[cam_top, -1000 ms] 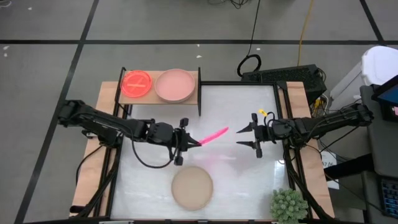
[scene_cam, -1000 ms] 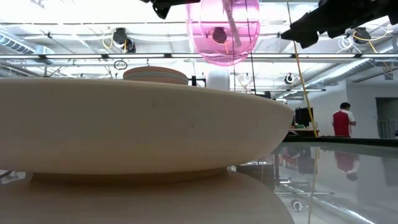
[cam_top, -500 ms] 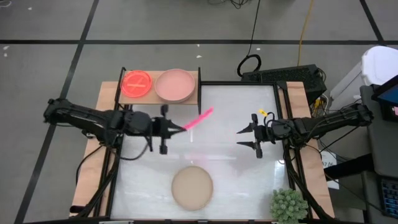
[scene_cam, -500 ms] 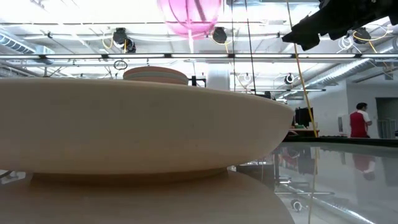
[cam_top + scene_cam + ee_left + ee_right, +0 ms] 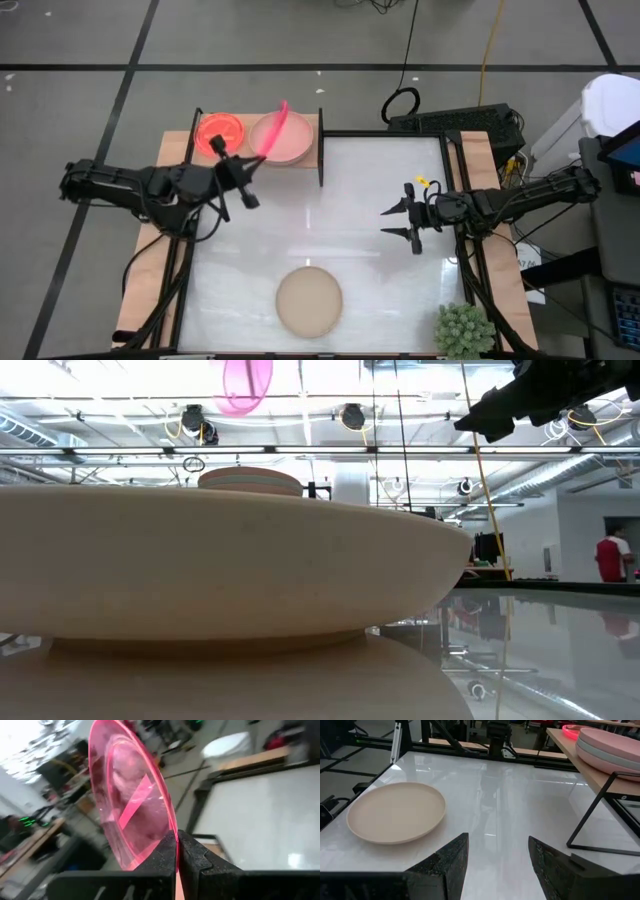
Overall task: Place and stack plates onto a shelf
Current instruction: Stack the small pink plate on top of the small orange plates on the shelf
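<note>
- The left wrist view alone shows the left gripper [image 5: 177,851] clamped on the rim of a translucent pink plate [image 5: 131,800], held on edge; from above the plate [image 5: 272,129] reads as a thin tilted sliver.
- In the high view that plate hangs over the shelf [image 5: 312,145], above the stacked dusty-pink plates [image 5: 290,145] and beside the neon orange plates [image 5: 219,131].
- The right gripper [image 5: 399,221] hovers with fingers apart over the white table [image 5: 370,180]; a beige plate [image 5: 396,811] lies ahead of it.
- In the low view this beige plate [image 5: 220,560] blocks most of the scene.
- A spiky green plant [image 5: 463,328] sits at the table corner.
- A second ago the left gripper held the pink plate mid-table; the right arm has stayed put.
</note>
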`<action>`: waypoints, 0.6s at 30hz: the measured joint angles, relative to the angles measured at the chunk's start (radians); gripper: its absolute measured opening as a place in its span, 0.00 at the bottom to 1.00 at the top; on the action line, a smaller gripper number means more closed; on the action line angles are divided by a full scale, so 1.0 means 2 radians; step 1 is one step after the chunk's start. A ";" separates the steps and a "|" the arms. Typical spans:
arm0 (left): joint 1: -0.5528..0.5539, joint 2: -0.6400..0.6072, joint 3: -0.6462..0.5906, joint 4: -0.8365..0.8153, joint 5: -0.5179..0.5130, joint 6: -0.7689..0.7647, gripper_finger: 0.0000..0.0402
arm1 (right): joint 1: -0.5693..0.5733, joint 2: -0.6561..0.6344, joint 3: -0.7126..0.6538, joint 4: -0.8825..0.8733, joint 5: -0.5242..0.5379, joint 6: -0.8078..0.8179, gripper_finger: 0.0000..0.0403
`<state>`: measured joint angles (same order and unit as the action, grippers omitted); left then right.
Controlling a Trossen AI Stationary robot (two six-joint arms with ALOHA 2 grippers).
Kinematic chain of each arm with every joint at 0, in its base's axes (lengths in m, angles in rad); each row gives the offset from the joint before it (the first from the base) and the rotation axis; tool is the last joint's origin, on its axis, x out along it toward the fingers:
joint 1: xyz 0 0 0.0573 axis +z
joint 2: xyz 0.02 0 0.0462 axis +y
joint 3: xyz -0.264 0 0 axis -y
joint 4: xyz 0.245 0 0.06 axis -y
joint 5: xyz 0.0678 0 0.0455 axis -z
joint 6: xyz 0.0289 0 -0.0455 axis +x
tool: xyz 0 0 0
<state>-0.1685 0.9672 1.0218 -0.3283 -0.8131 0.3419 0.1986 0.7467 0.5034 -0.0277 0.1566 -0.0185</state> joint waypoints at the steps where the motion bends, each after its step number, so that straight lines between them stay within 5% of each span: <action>1: 0.006 0.000 0.000 -0.001 -0.004 0.002 0.01 | 0.000 0.000 0.000 0.000 0.000 0.000 0.47; 18: 0.185 0.005 0.000 -0.225 0.006 -0.174 0.01 | 0.000 0.000 0.000 0.000 0.000 0.000 0.47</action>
<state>0.2024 0.9775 1.0214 -0.7788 -0.8018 -0.0063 0.1986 0.7467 0.5034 -0.0280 0.1566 -0.0185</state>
